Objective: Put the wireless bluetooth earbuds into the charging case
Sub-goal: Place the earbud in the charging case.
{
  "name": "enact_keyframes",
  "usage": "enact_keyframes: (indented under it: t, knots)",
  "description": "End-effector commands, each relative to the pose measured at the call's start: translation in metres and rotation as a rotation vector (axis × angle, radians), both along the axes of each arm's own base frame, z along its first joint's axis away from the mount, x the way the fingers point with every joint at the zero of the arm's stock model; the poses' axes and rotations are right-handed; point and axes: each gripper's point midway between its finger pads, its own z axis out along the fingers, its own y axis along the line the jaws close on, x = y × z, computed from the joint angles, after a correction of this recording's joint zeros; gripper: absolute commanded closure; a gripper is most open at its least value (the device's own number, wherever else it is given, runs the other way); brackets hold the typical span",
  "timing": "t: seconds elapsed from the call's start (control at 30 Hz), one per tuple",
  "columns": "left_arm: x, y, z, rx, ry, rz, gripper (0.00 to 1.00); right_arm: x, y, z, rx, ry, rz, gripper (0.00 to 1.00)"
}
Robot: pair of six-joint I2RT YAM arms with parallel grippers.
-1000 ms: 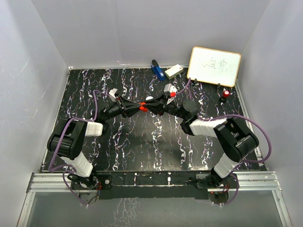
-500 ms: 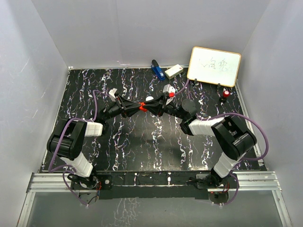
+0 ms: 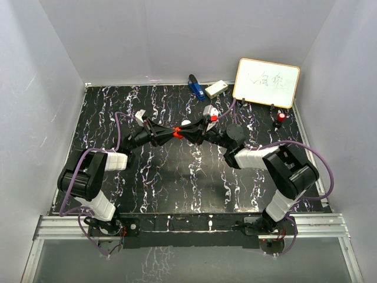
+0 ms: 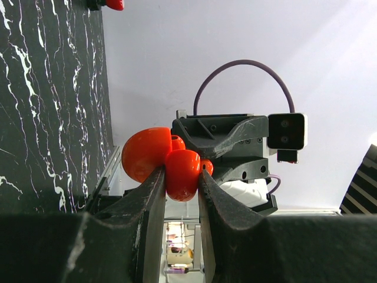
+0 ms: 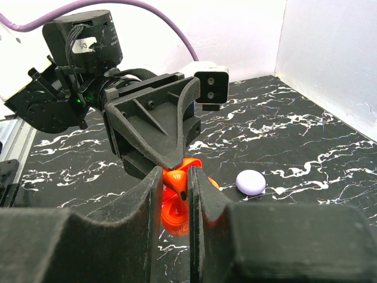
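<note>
My two grippers meet tip to tip above the middle of the table (image 3: 177, 171). My left gripper (image 3: 174, 132) (image 4: 181, 177) is shut on the red charging case (image 4: 182, 174); its open lid (image 4: 146, 154) stands out to the left. My right gripper (image 3: 184, 131) (image 5: 175, 177) is shut on a small red earbud (image 5: 183, 179) and holds it right at the open red case (image 5: 177, 213). Whether the earbud sits in its socket I cannot tell. A round lavender case (image 5: 251, 182) (image 3: 186, 123) lies shut on the table just beyond the grippers.
A whiteboard (image 3: 266, 82) leans at the back right, with a red-capped marker (image 3: 281, 118) in front of it. A blue object (image 3: 195, 86) and a white box (image 3: 216, 89) lie by the back wall. White walls close in three sides.
The right gripper has stayed at the red case in the left gripper. Both stay shut on their things.
</note>
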Motion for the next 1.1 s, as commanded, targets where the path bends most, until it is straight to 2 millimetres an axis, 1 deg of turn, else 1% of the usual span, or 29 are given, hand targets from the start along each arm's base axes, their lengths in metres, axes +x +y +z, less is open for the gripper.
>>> enact_keyframes:
  t: [0.0,0.3,0.6,1.07]
  knots:
    - [-0.0113,-0.0008,0.0203,-0.018,-0.071,-0.019,1.0,0.0,0.0002,0.0148,0.041,-0.062,-0.006,1.0]
    - [-0.0114,-0.0005,0.0215,-0.022,-0.072,-0.017,1.0,0.0008,0.0007,0.0126,0.04,-0.06,-0.006,1.0]
    - [-0.0113,0.0002,0.0274,-0.055,-0.078,-0.017,1.0,0.0006,0.0004,0.0123,0.046,-0.06,-0.005,1.0]
    - [-0.0107,-0.0008,0.0301,-0.068,-0.078,-0.025,1.0,-0.0053,0.0007,0.0125,0.05,-0.087,0.018,1.0]
